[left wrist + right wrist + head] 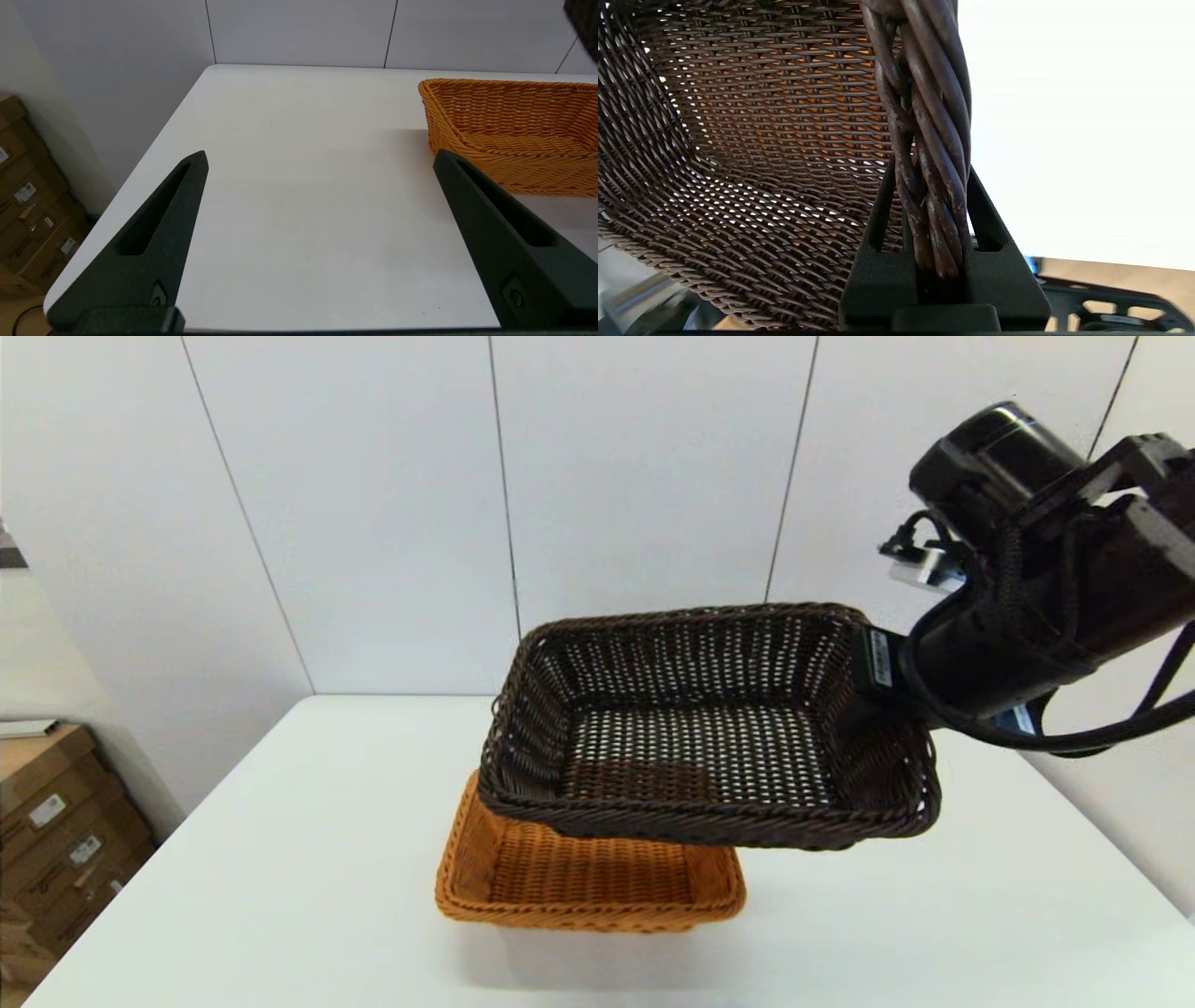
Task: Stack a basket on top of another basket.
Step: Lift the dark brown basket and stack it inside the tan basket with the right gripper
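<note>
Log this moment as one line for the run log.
right gripper: shut on dark basket rim, held above orange basket | left gripper: open, idle | stack: not yet

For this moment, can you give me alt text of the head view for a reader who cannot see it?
The right gripper holds a dark brown basket by its braided rim, lifted and tilted, partly over an orange-tan basket resting on a white table. A pale panelled wall stands behind, and the left arm is out of view.

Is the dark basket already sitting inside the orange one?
No, the dark basket hangs in the air above the orange basket, held by its rim in the right pincer.
</note>
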Robot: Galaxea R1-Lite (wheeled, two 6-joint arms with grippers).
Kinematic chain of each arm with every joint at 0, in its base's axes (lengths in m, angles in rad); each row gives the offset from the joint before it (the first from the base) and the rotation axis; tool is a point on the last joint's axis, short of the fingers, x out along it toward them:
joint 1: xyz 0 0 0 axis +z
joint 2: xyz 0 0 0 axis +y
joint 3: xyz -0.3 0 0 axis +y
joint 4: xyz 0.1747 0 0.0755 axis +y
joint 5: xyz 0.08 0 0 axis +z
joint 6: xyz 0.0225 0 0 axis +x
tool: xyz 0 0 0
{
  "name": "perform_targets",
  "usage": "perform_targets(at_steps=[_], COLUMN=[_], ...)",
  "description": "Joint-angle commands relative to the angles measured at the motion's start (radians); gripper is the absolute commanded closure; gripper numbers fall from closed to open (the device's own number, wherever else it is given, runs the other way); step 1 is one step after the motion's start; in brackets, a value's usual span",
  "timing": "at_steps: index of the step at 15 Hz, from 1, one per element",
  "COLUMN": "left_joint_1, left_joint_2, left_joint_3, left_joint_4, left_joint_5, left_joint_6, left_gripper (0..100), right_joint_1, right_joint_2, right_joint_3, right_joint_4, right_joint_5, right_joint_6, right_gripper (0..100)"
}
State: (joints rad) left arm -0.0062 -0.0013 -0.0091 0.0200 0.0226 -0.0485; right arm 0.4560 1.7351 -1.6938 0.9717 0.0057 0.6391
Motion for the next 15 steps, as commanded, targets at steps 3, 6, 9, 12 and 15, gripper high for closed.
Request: perform_targets(at_steps=[3, 6, 9, 12, 15], left_joint_1=[0.000, 0.000, 0.000, 0.000, 0.000], left_joint_2=[0.000, 0.000, 0.000, 0.000, 0.000], left_joint_3=[0.000, 0.000, 0.000, 0.000, 0.000], left_joint_4=[0.000, 0.000, 0.000, 0.000, 0.000], left_joint_5=[0.000, 0.000, 0.000, 0.000, 0.000], left_joint_6=[-0.001, -0.001, -0.001, -0.001, -0.001], left_gripper=[0, 0, 0, 0, 0], right_joint_1=[0.049, 0.093, 0.118, 0.147, 0.151], right_joint_2=[0.135, 0.218, 0.281, 0.328, 0.359], right_joint_3=[-0.041, -0.102, -0.147, -0.179, -0.193], right_joint_4=[-0.036, -0.038, -0.038, -0.038, -0.039], right_joint_5=[0.034, 0.049, 0.056, 0.080, 0.119], right_joint_6=[0.002, 0.007, 0.030, 0.047, 0.079], right_gripper=[100, 100, 100, 100, 100])
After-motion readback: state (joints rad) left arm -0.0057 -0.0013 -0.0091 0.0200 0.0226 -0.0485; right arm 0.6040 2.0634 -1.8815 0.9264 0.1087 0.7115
